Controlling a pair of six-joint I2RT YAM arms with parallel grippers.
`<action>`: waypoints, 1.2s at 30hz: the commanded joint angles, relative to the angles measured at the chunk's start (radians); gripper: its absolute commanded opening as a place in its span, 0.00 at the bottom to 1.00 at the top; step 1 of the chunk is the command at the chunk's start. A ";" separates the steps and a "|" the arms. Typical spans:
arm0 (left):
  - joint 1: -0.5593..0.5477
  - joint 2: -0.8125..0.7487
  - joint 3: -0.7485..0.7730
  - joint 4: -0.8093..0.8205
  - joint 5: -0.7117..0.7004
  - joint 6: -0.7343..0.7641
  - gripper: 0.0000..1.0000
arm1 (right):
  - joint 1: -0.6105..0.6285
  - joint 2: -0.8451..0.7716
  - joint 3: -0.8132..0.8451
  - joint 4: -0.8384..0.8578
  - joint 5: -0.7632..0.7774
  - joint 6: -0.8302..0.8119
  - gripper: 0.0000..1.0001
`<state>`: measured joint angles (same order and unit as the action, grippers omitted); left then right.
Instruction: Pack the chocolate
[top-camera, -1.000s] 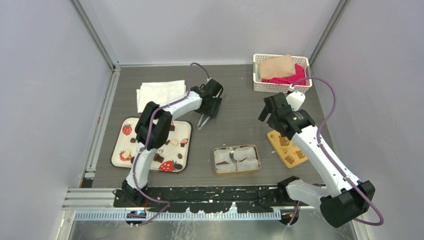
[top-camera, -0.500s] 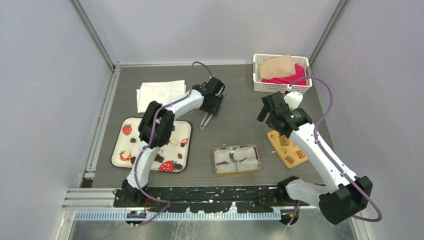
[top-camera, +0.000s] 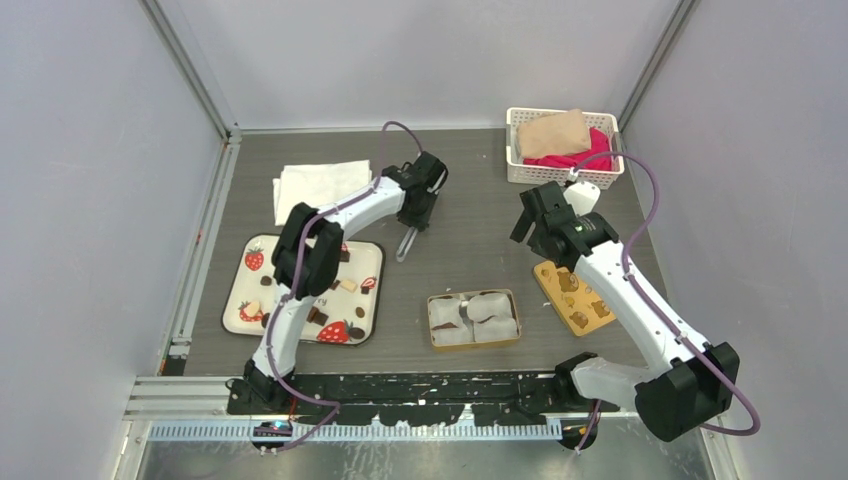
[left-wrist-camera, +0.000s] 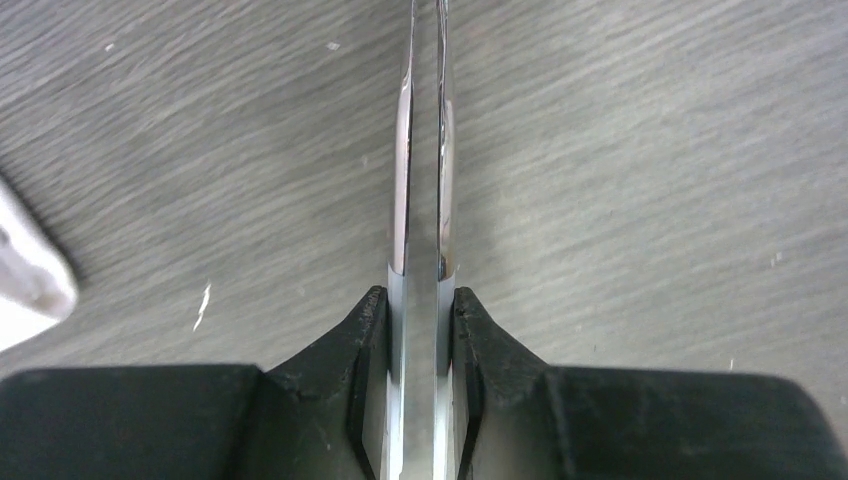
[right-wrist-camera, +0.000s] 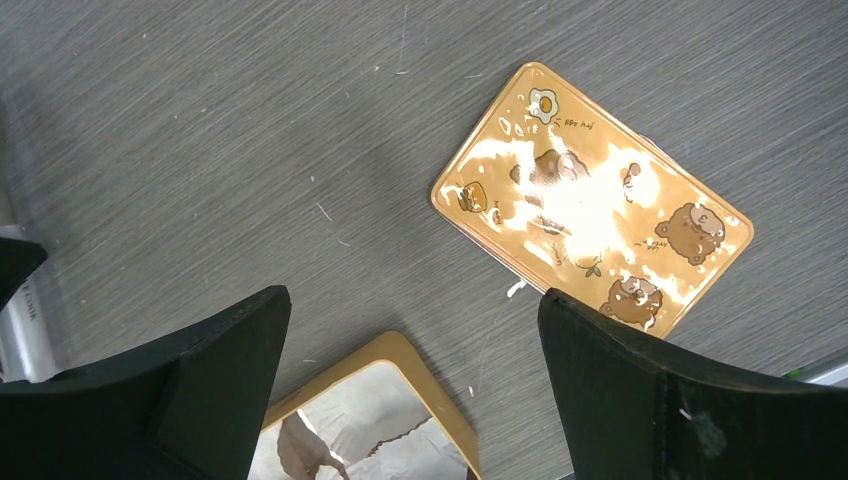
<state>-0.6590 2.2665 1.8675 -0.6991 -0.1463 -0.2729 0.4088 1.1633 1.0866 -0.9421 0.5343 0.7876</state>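
Dark grey table (top-camera: 470, 200), grey walls. Left arm reaches far-centre, elbow raised; left gripper (left-wrist-camera: 422, 300) clamped on metal tweezers (left-wrist-camera: 422, 150). Right gripper (right-wrist-camera: 410, 310) wide open, empty, above golden lid (right-wrist-camera: 590, 200); lid lettering illegible. Chocolate (top-camera: 321, 318) on strawberry tray (top-camera: 240, 290), left.

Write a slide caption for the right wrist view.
Open, empty right gripper over the grey table, framing the bear-printed golden lid and a corner of the paper-lined golden tin.

White folded cloth (top-camera: 320, 187) lay upper left; white basket (top-camera: 525, 176) of fabric upper right; bear-print golden lid (right-wrist-camera: 590, 200) right of center.
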 joint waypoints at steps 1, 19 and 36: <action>0.002 -0.191 -0.004 -0.094 -0.044 0.038 0.10 | -0.001 -0.007 0.048 0.035 0.004 -0.004 1.00; 0.006 -0.843 -0.508 -0.534 -0.104 -0.182 0.15 | -0.001 0.063 0.099 0.109 -0.001 -0.038 1.00; 0.065 -0.840 -0.659 -0.543 -0.007 -0.225 0.29 | -0.002 0.162 0.140 0.155 -0.067 -0.069 1.00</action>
<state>-0.6052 1.4132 1.2011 -1.2369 -0.1860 -0.4992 0.4088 1.3216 1.1751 -0.8246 0.4698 0.7345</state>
